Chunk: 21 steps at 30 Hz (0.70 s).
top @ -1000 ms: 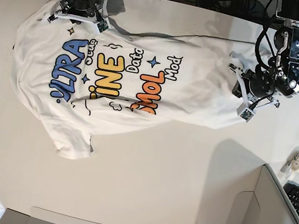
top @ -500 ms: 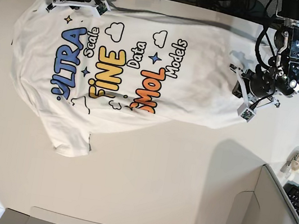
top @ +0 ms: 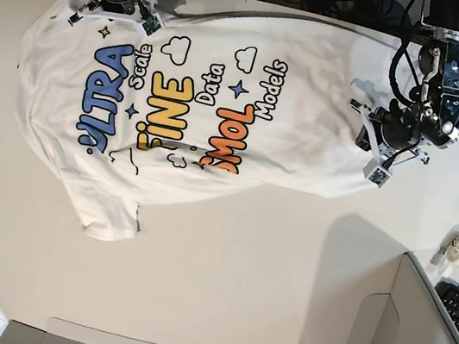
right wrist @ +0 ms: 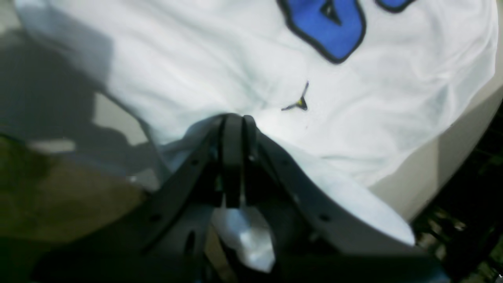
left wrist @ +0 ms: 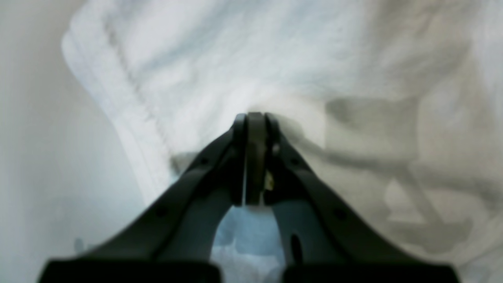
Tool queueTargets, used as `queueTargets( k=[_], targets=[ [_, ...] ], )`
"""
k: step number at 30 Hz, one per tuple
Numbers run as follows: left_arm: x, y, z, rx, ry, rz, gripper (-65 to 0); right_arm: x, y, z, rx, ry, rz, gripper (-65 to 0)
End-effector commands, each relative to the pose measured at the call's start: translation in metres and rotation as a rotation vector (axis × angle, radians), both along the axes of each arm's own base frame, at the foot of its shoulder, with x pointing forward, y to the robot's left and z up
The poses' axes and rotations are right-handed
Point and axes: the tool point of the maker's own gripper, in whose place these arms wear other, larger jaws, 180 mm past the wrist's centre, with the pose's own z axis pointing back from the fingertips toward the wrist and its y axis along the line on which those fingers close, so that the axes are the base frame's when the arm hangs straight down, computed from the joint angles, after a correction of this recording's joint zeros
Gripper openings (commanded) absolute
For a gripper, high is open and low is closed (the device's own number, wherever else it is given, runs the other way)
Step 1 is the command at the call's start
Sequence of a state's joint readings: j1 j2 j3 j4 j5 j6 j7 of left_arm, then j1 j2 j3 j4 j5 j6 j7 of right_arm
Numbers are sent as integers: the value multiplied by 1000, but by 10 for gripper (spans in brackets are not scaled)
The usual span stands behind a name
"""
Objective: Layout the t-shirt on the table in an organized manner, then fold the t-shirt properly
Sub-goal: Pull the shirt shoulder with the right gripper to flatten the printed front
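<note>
t-shirt lies print-up across far half of bench, near sleeve still bunched. Left gripper jaws clamped on hem at right; right gripper jaws pinched shut on far left corner. Pull apart evenly, low, keep cloth taut

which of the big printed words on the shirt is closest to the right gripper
The blue "ULTRA" on the t-shirt. It sits just below the right gripper; yellow "FINE" and orange "SMOL" lie farther along.
</note>
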State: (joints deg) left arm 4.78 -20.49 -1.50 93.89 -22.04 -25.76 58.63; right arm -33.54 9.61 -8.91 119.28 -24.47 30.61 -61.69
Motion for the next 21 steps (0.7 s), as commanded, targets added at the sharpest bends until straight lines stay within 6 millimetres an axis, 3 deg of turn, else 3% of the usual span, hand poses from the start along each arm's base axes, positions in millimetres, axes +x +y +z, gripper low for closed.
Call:
queueTargets(
  k=[1,11,15,18,21],
  targets=[
    [0,2,2,12,5,-6,-650,-5,35,-9,166,35,38,-638],
    [-1,-5,0,-6,7,-5,-650,61,89,22,410,-120,2,-639],
    [-1,-5,0,-7,7,-4,-650,76,105,32,474,-155,-4,-638],
    [-1,-5,0,-7,7,-4,-650,70,102,28,455,-128,-7,-637],
    [-1,-4,0,-4,7,-5,-650,59,76,17,345,-61,-9,-637]
  ],
)
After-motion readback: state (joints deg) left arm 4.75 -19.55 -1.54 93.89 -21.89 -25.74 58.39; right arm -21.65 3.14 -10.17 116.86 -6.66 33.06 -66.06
